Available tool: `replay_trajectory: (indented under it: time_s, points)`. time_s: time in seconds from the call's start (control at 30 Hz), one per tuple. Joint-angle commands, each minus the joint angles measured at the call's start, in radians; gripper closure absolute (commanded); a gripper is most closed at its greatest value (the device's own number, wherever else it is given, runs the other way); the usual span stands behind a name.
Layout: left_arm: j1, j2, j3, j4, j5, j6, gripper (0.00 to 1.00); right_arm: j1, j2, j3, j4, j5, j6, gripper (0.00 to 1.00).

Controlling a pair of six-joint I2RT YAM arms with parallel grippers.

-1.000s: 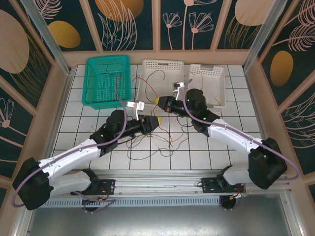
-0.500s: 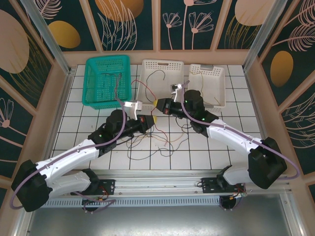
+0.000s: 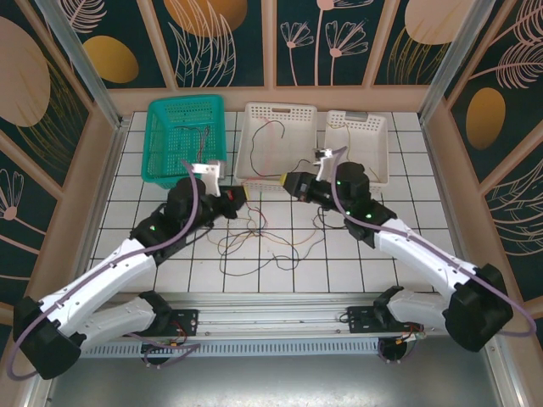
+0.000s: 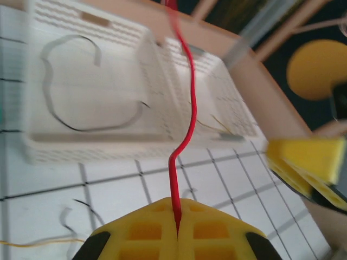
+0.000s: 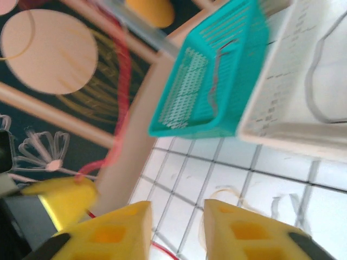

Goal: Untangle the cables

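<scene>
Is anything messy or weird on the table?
Yes: thin red, tan and dark wires lie tangled in a loose heap in the middle of the white tiled table. One red wire stretches up from the left gripper's shut jaws.

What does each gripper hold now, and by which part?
The left gripper pinches the red cable, end or middle unclear; the right gripper is open, empty.

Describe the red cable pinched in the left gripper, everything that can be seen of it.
The red cable is a thin, smooth wire, plastic-coated by its look. The left gripper is shut on it, and the wire comes out of the seam between the yellow fingertips. From there it rises clear of the tiles, kinks once, crosses in front of the white basket and curves up out of the left wrist view. Its far end is out of frame.
</scene>
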Motion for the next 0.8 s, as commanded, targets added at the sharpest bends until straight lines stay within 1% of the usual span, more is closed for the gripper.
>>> replay_trajectory:
  time_s: [0.0, 0.13, 0.17, 0.27, 0.4, 0.47, 0.57, 0.77]
  points:
    - [0.073, 0.016, 0.091, -0.105, -0.024, 0.093, 1.0, -0.029, -0.094, -0.051, -0.018, 0.04, -0.025, 0.63]
    - [0.127, 0.078, 0.224, -0.165, -0.03, 0.16, 1.0, -0.044, -0.205, -0.103, -0.036, 0.044, -0.04, 0.58]
    - [0.138, 0.092, 0.253, -0.176, -0.036, 0.18, 1.0, -0.073, -0.227, -0.113, -0.042, 0.046, -0.044, 0.58]
    - [0.189, 0.134, 0.33, -0.204, -0.091, 0.24, 1.0, -0.083, -0.295, -0.144, -0.063, 0.055, -0.057, 0.57]
    - [0.28, 0.19, 0.398, -0.189, -0.162, 0.293, 1.0, -0.086, -0.379, -0.195, -0.064, 0.063, -0.07, 0.57]
    - [0.305, 0.229, 0.433, -0.176, -0.208, 0.312, 1.0, -0.086, -0.413, -0.218, -0.059, 0.06, -0.074, 0.57]
    - [0.321, 0.267, 0.448, -0.108, -0.29, 0.324, 1.0, -0.087, -0.45, -0.244, -0.061, 0.061, -0.08, 0.57]
    - [0.365, 0.357, 0.415, 0.065, -0.378, 0.39, 1.0, -0.086, -0.515, -0.269, -0.108, 0.084, -0.122, 0.57]
